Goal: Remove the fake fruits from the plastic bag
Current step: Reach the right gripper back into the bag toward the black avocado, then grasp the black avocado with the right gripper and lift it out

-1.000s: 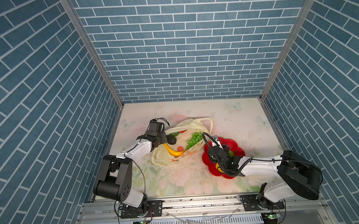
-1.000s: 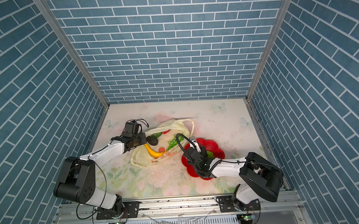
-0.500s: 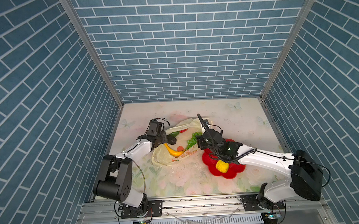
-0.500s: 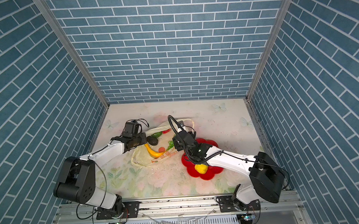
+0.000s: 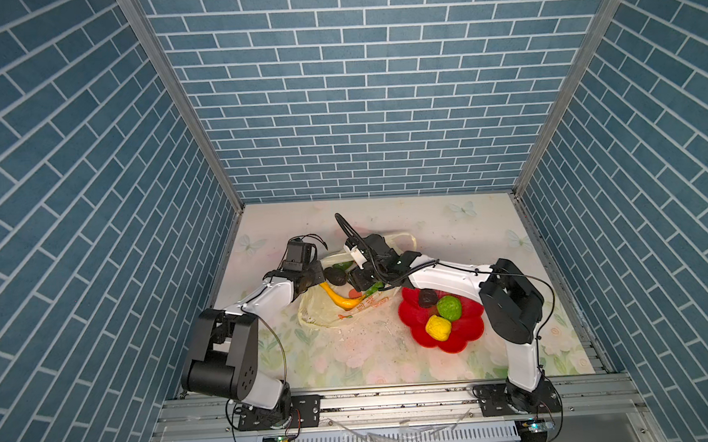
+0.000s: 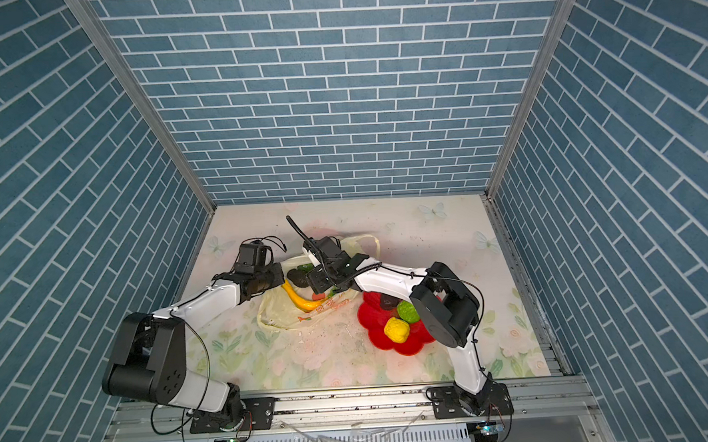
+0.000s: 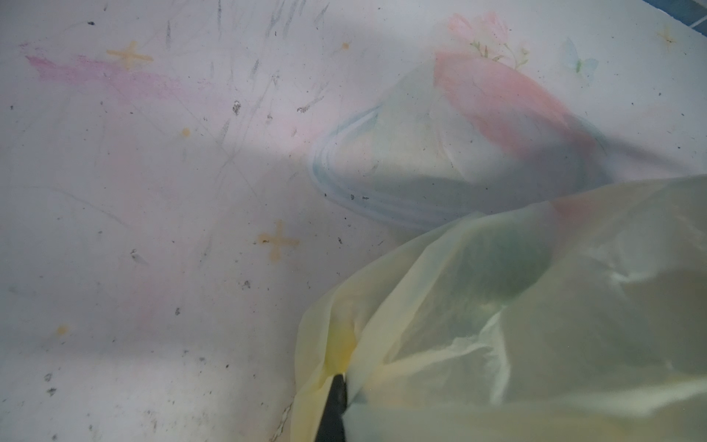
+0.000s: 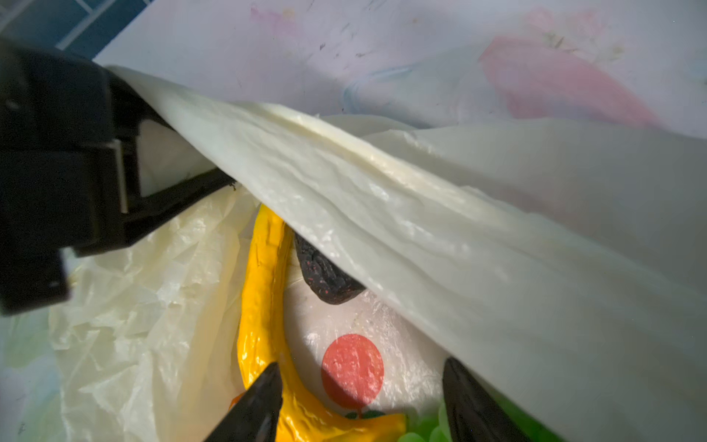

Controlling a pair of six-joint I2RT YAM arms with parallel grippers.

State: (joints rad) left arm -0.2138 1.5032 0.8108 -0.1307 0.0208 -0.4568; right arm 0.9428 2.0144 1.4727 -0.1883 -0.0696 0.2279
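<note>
The pale-yellow plastic bag (image 5: 328,315) (image 6: 282,317) lies at mid-table, its mouth held up. My left gripper (image 5: 321,276) (image 7: 338,382) is shut on the bag's edge (image 7: 535,325). My right gripper (image 5: 359,280) (image 8: 363,386) is open inside the mouth, its fingertips (image 8: 264,394) astride the bag's floor. Inside lie a yellow banana (image 5: 340,299) (image 8: 264,298), a dark brown piece (image 5: 335,276) (image 8: 325,275) and green grapes (image 8: 424,430). One fingertip is right next to the banana. My right gripper holds nothing.
To the right of the bag, a red flower-shaped plate (image 5: 470,332) (image 6: 392,347) holds a dark brown piece (image 5: 427,298), a green knobbly ball (image 5: 449,307) and a yellow knobbly ball (image 5: 438,328). Blue brick walls enclose three sides.
My right gripper has left the plate, where the yellow ball now lies, and swung left and back into the bag's mouth. The left arm has held still.
</note>
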